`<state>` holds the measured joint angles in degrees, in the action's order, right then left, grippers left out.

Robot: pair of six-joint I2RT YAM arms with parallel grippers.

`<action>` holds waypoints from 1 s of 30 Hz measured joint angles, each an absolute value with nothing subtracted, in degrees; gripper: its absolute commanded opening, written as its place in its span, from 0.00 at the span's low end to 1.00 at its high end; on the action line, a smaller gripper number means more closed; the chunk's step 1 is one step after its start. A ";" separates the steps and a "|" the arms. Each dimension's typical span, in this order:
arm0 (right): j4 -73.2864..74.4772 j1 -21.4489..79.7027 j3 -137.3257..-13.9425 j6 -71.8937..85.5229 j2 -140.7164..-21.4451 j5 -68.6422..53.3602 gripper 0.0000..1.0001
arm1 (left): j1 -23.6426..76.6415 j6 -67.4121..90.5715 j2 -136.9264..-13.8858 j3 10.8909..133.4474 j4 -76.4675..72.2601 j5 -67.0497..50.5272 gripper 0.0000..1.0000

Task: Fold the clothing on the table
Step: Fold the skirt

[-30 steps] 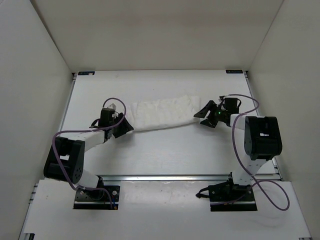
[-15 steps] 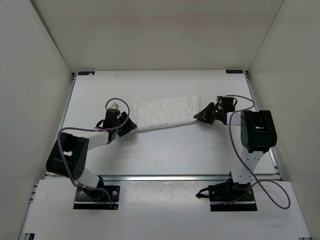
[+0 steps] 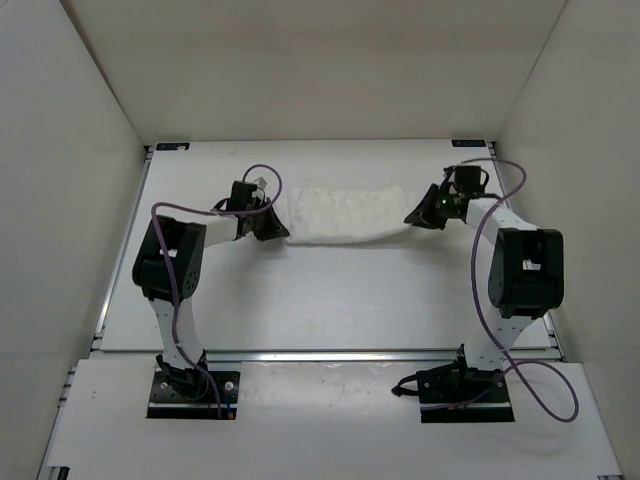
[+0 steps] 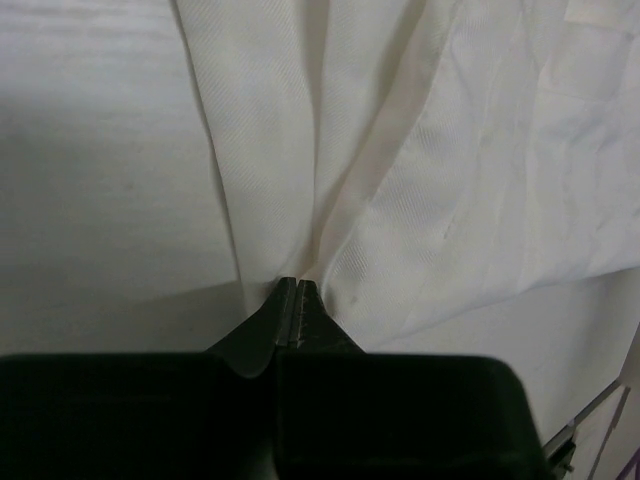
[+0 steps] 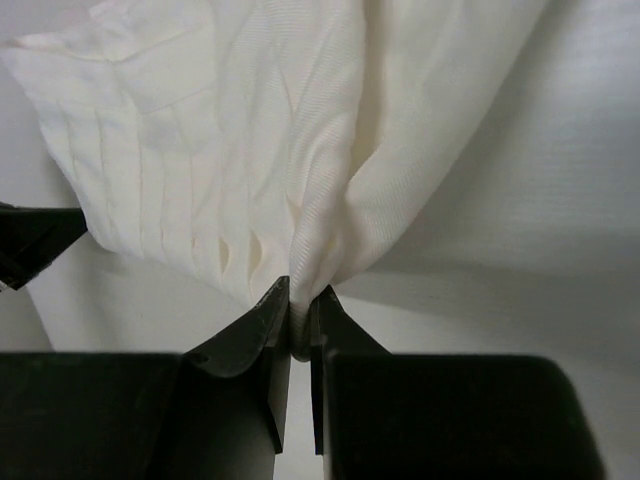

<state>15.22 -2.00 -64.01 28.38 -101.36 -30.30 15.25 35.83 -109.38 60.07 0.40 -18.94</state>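
The left gripper (image 3: 272, 228) is pinched tight on the left end of the clothing (image 3: 345, 215) — a white strip lying crosswise on the far half of the table (image 3: 340, 295) — and the right gripper (image 3: 420, 215) nips its right end.

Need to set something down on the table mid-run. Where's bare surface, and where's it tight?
Widest bare patch: table between the clothing and the near rail. A narrower strip runs behind the clothing to the far edge. Crowded: both cloth ends, where left gripper and right gripper pinch it.
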 measured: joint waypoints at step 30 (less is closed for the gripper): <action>55.11 31.46 -140.22 17.41 -142.67 -19.70 0.00 | 18.06 30.55 -122.43 79.31 10.20 -26.37 0.00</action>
<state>55.11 31.46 -140.22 17.41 -142.67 -19.70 18.06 30.55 -122.43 79.31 10.20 -26.37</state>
